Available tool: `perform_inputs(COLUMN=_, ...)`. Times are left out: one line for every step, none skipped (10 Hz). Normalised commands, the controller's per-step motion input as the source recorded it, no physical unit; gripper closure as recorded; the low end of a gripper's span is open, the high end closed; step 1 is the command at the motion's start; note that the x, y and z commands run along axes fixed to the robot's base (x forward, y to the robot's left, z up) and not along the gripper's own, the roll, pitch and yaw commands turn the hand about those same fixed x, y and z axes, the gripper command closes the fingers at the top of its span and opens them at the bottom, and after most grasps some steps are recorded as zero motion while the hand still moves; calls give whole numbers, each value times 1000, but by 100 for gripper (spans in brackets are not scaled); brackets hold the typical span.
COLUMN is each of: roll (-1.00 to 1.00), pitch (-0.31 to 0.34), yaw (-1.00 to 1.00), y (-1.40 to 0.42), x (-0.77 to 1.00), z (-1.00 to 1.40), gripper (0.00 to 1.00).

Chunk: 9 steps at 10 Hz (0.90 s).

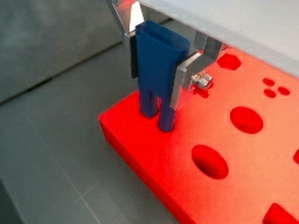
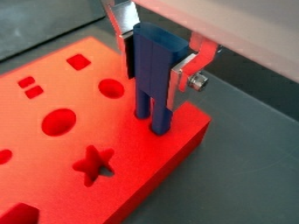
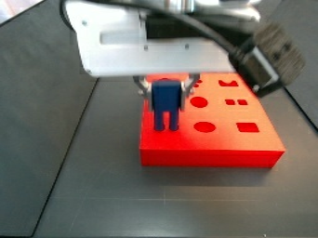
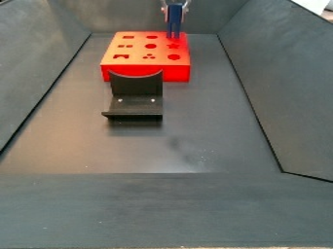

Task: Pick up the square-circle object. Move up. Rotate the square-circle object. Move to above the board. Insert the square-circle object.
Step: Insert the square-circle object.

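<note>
Tool [image 2: 158, 57] fingers clamp the blue square-circle object [image 2: 152, 83] upright, its two prongs touching the board [image 2: 70, 166] near one corner, so insertion seems underway, calling for a straight downward press.

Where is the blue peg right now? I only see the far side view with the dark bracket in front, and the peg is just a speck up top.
Observer: In a wrist view the blue peg stands upright in the gripper, jaws shut on its wide top.
Operator: Does it have a pointy end?
Observer: No. It ends in two round legs, with both tips down at the board near a corner.
Operator: Is it in a hole?
Observer: I cannot tell. The star hole beside it is empty.
</note>
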Motion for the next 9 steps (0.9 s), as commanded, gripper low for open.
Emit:
perform_inputs(roll=0, pitch=0, yaw=0, y=0, x=0, z=-249, gripper=100)
perform_inputs(roll=0, pitch=4, yaw=0, y=0, x=0, z=-286, gripper=100)
perform_inputs(roll=0, pitch=23, yaw=0, y=0, x=83, z=-403, gripper=100)
perform_inputs(roll=-19, pitch=21, yaw=0, y=0, x=100, z=-389, gripper=100)
perform_inputs(roll=-41, pitch=19, yaw=0, y=0, x=120, z=-320, gripper=100)
perform_inputs(roll=-49, pitch=19, yaw=-14, y=0, x=109, z=-331, gripper=100)
perform_inputs(roll=-110, pitch=0, yaw=-54, y=0, x=51, z=-214, gripper=100)
perform_inputs(roll=-16, pitch=0, yaw=0, y=0, x=0, z=0, gripper=100)
perform_inputs(roll=0, pitch=0, yaw=0, y=0, x=0, z=0, gripper=100)
